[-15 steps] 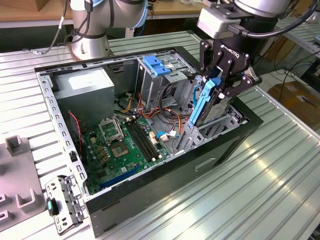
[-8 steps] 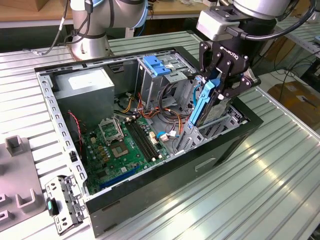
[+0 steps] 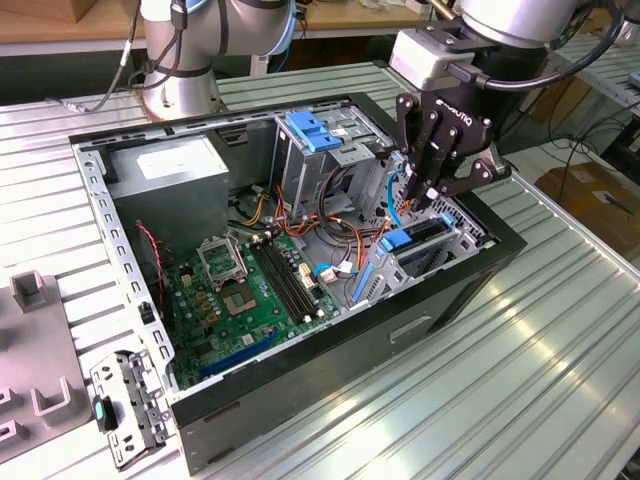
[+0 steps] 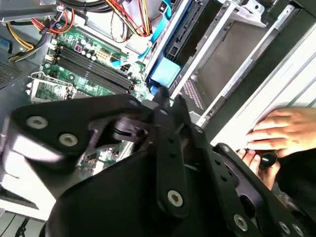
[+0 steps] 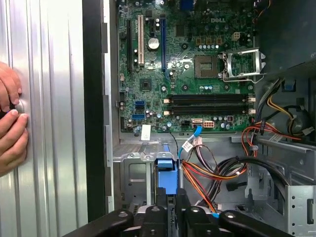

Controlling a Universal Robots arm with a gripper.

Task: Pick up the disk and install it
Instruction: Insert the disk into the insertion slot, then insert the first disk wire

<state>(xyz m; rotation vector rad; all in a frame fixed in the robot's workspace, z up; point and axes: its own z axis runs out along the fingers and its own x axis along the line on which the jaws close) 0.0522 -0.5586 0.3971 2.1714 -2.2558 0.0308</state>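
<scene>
The gripper (image 3: 420,200), partly open and closing just above the disk (image 3: 410,240) standing edgewise in its bay (image 3: 466,226), should probably press squarely downward, avoiding nearby cables (image 3: 345,238).

Ribbed metal table (image 3: 545,385) under open computer case (image 3: 350,352)

Computer case (image 3: 300,352) on the table (image 3: 530,380): motherboard (image 3: 250,290) on its floor, power-supply box (image 3: 165,165) in the far corner at the exterior view's left, drive cage (image 3: 468,238) at the exterior view's right (the disk (image 3: 410,240) stands in it, gripper (image 3: 420,200) just above).
</scene>
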